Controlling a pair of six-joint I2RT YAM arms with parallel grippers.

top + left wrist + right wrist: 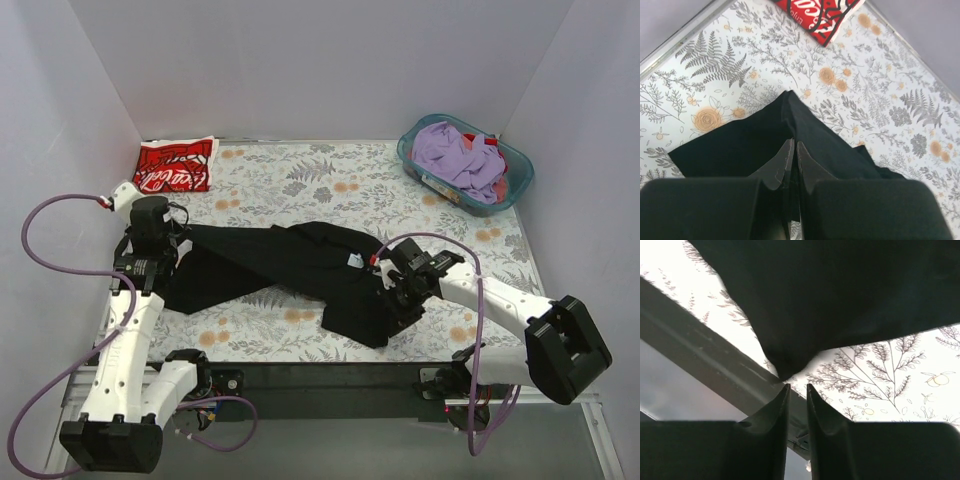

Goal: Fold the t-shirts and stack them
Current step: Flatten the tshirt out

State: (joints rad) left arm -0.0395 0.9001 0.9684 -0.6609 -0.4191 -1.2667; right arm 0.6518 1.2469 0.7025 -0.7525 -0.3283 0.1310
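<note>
The black t-shirt lies bunched and stretched across the middle of the flowered table. My left gripper sits at its left end. In the left wrist view the gripper is shut on a raised ridge of the black cloth. My right gripper is at the shirt's near right part. In the right wrist view the gripper stands a narrow gap apart and empty, just short of a hanging corner of the black cloth. The red t-shirt with white lettering lies folded in the far left corner, also seen in the left wrist view.
A teal basket holding purple and red clothes stands at the far right. White walls close in the table on three sides. The dark near table edge runs just beside my right gripper.
</note>
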